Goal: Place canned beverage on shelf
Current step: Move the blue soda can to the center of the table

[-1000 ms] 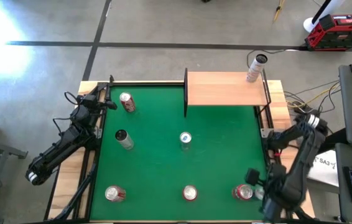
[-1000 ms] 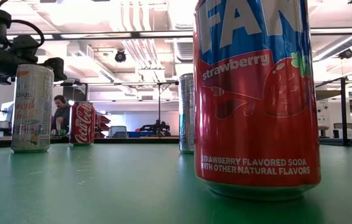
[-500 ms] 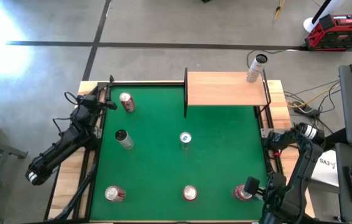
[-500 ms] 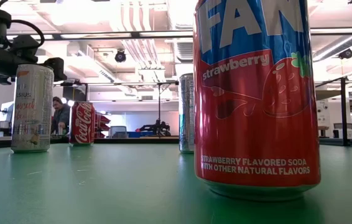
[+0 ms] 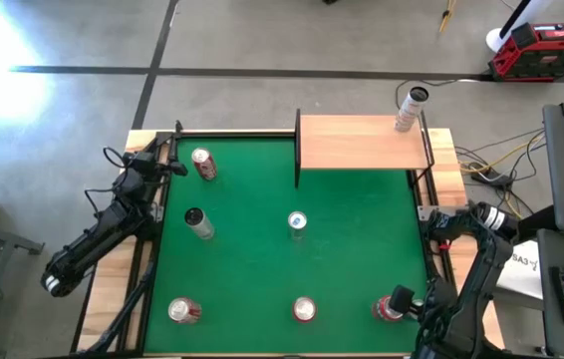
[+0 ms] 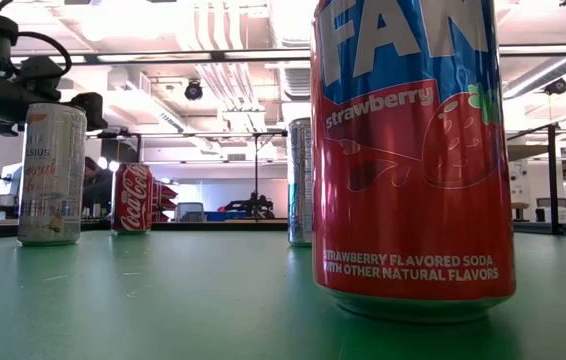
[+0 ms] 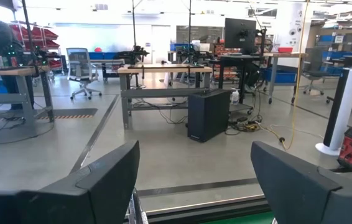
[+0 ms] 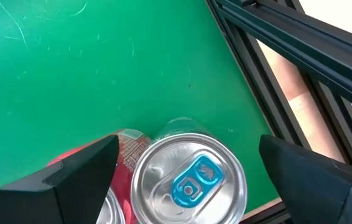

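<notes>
The tan shelf (image 5: 362, 142) stands at the table's far right, with a slim can (image 5: 410, 110) at its far right corner. My right gripper (image 5: 399, 301) is open at the near right corner, above a can with a silver top and a blue tab (image 8: 188, 182). Its fingers stand on either side of that can, apart from it. A red can (image 8: 121, 148) stands right beside it, partly behind one finger. My left gripper (image 5: 172, 165) waits, open and empty (image 7: 194, 155), at the far left corner.
More cans stand on the green felt: a red one (image 5: 203, 164) at the far left, a dark-topped one (image 5: 198, 223), one in the middle (image 5: 297, 221), and two red ones (image 5: 183, 311) (image 5: 304, 310) near the front edge. The table's dark frame rail (image 8: 288, 37) runs close by on the right.
My right gripper has moved a little toward the table's near edge, over the can at the near right corner, and has come down slightly. Its fingers stay open. The cans have not moved.
</notes>
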Available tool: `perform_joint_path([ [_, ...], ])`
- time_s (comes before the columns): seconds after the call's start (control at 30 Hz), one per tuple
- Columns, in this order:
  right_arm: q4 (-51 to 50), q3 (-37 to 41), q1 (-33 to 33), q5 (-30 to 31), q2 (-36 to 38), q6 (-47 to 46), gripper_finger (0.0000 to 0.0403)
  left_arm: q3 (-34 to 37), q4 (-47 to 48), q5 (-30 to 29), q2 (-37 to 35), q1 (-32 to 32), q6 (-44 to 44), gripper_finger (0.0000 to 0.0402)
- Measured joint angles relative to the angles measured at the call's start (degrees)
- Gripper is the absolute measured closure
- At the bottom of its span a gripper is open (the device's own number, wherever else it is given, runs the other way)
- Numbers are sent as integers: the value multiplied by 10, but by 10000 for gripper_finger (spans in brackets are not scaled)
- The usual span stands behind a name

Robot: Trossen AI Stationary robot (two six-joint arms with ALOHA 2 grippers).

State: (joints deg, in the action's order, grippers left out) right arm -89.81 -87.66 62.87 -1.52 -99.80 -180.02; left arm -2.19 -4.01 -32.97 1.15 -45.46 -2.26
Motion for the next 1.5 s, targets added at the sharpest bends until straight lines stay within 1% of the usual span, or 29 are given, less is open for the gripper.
perform_joint_path([
  [0.27,1,0,-1,1,-9,0,24,0,0,0,0,0,0,108],
  [0.37,7,0,-4,5,-9,0,38,0,0,0,0,0,0,108],
  [0.47,18,0,-7,17,-9,0,71,0,0,0,0,0,0,108],
  [0.7,28,0,-8,16,-13,0,173,0,0,0,0,0,0,108],
  [0.83,31,0,-8,17,-12,0,175,0,0,0,0,0,0,108],
  [0.93,26,1,-10,31,-8,1,175,0,0,0,0,0,0,108],
  [1.03,-2,1,-20,42,2,1,175,0,0,0,0,0,0,108],
  [1.13,1,6,-41,45,25,13,174,0,0,0,0,0,0,108],
  [1.23,-1,22,-73,48,57,48,172,0,0,0,0,0,0,108],
  [1.33,-1,45,-112,74,89,91,171,0,0,0,0,0,0,108],
  [1.5,-1,63,-204,112,120,193,170,0,0,0,0,0,0,108],
])
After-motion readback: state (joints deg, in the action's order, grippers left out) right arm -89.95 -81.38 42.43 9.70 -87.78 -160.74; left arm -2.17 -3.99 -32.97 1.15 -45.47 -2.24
